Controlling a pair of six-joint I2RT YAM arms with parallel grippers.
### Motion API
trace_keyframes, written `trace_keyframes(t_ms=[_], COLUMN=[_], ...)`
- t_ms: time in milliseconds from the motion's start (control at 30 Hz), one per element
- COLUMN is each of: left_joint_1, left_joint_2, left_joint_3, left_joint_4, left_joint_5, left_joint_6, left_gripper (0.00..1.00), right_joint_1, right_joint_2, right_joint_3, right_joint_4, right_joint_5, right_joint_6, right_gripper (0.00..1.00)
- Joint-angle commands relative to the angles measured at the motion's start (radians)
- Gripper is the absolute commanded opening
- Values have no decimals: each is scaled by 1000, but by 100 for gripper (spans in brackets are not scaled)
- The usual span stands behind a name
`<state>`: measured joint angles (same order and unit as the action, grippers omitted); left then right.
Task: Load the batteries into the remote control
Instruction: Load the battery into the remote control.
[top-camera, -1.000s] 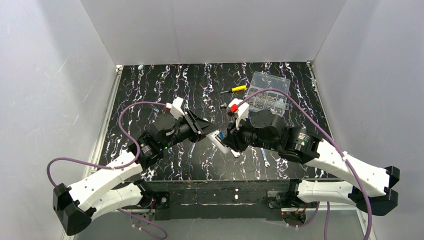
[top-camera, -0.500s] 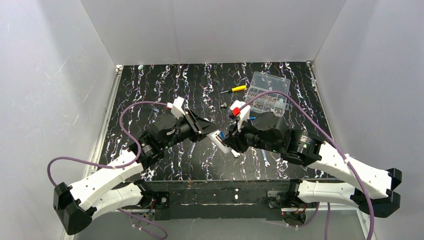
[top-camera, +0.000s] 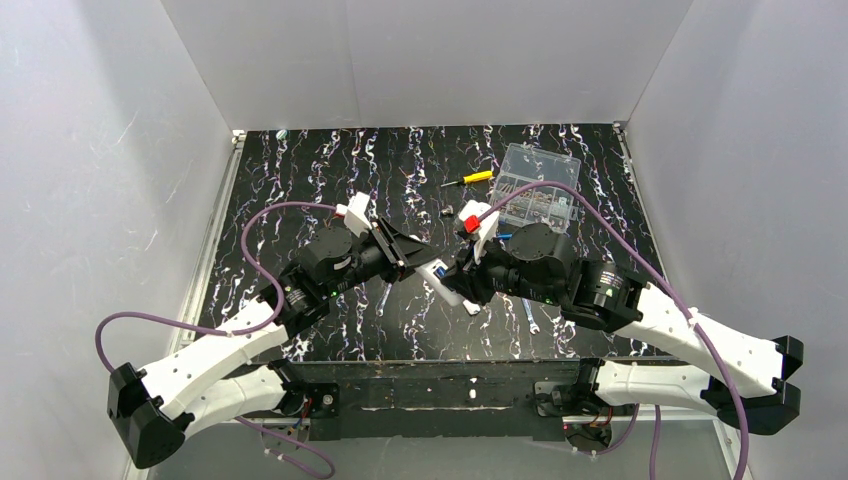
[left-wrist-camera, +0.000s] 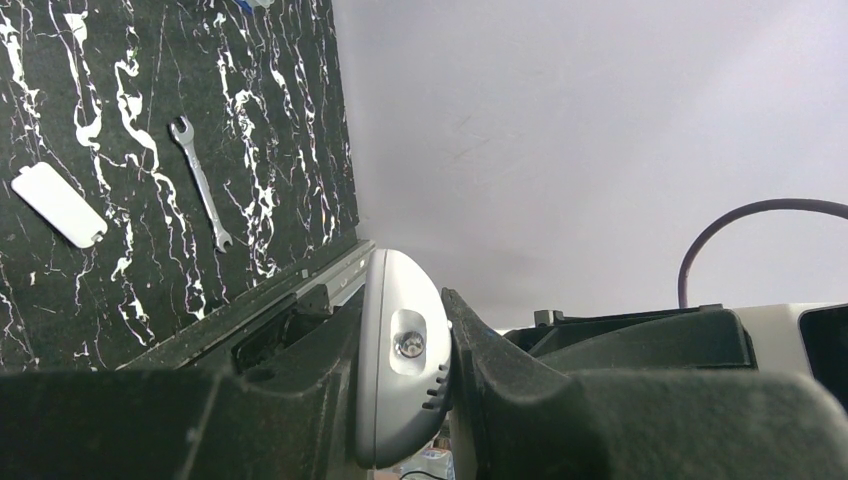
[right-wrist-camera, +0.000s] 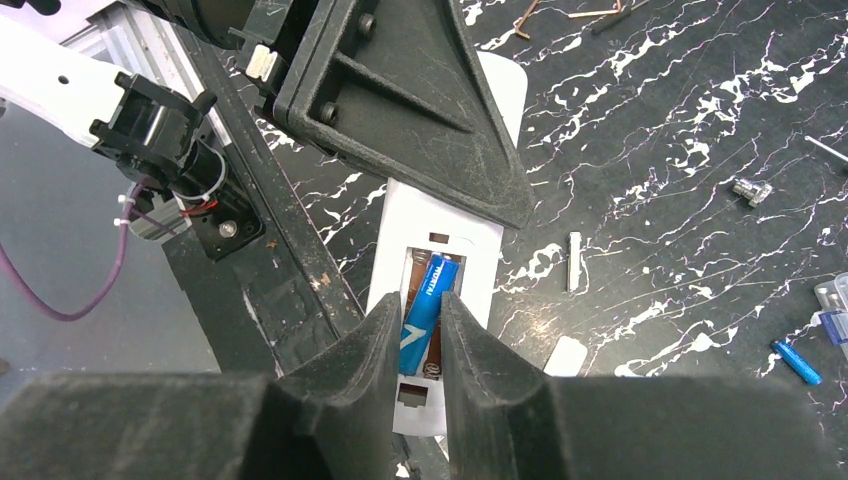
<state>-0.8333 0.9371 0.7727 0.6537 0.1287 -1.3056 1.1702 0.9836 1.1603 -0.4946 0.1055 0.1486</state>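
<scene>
The white remote control is held off the table, back side up, with its battery bay open. My left gripper is shut on its rounded front end; one of its fingers covers the upper half in the right wrist view. My right gripper is shut on a blue battery, which lies tilted in the bay. A second blue battery lies on the table at the far right. In the top view both grippers meet at the remote, left and right.
The white battery cover lies on the black marbled table beside the remote. A flat silver wrench lies near the front edge. A yellow-handled screwdriver and a clear compartment box are at the back right.
My right arm has shifted slightly left toward the remote with the battery. The left arm has tilted a little while keeping hold of the remote.
</scene>
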Motion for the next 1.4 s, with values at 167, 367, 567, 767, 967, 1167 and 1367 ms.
trace_keyframes(t_ms=[167,367,567,767,967,1167,1367], left_joint_1=[2,2,2,2,2,2,2], left_joint_2=[-8,-7,-10,-16,-23,-15,-10], left_joint_3=[18,25,23,18,16,-7,-5], left_joint_4=[76,72,74,72,36,47,45], left_joint_5=[23,28,29,27,31,41,47], left_joint_6=[-6,4,14,18,39,29,29], left_gripper=[0,0,0,0,0,0,0], right_joint_1=[6,6,6,6,8,7,6], right_joint_2=[-5,9,20,32,16,-27,-62], right_joint_3=[-10,-1,1,5,6,4,-2], right_joint_4=[36,4,-20,-35,-19,29,40], right_joint_5=[22,51,73,64,66,77,84], right_joint_6=[-11,24,71,86,87,78,71], right_gripper=[28,27,23,20,15,13,13])
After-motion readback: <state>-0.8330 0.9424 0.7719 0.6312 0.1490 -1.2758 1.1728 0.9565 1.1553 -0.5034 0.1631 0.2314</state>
